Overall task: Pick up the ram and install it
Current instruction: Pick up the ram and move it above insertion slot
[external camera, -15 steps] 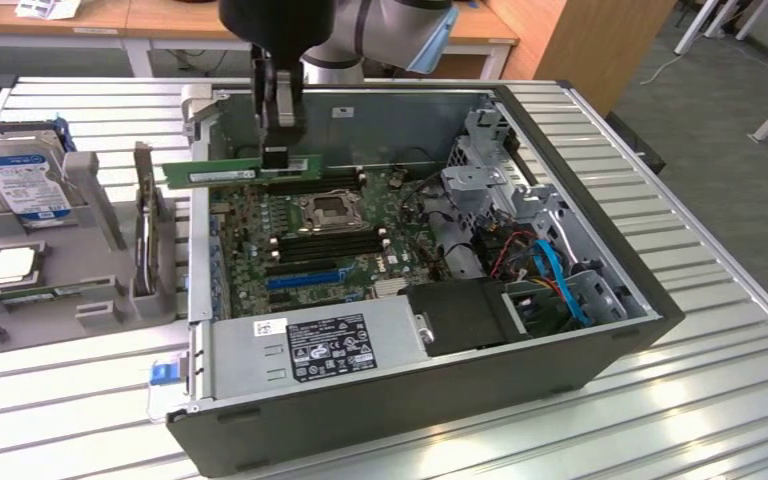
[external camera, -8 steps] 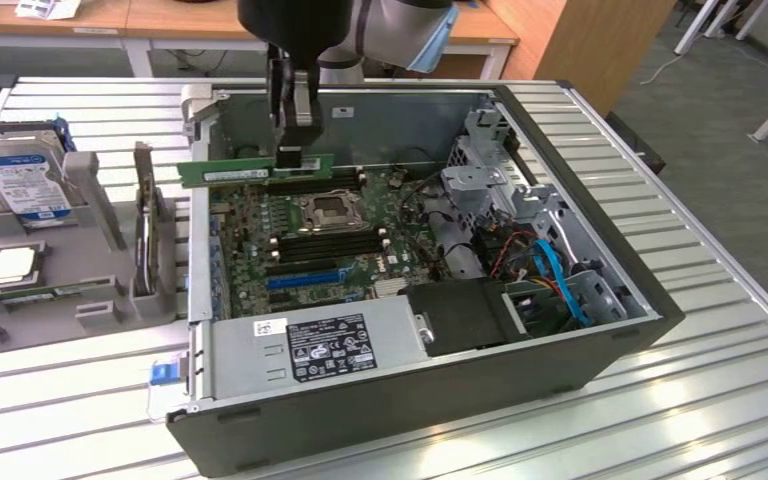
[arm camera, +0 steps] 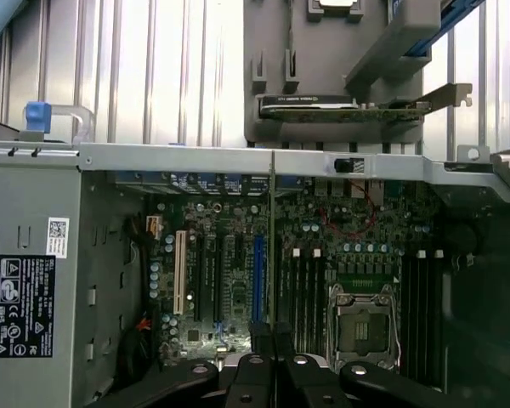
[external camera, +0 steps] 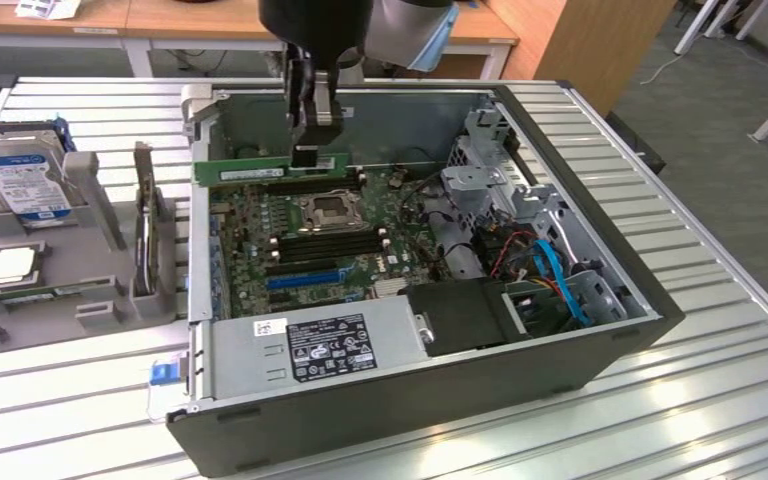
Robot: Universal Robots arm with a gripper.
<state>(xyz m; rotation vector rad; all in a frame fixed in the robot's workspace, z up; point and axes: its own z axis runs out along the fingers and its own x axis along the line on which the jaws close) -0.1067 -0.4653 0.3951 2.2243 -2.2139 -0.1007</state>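
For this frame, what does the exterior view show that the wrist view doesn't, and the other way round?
Exterior view: the green face of the ram, gripped in shut jaws over the open case; a hard drive standing in a grey rack at the exterior view's left; blue cables inside the case. Wrist view: a white expansion slot beside the black ones on the motherboard. Both: the processor socket, the power supply's label, and the card held in the rack.
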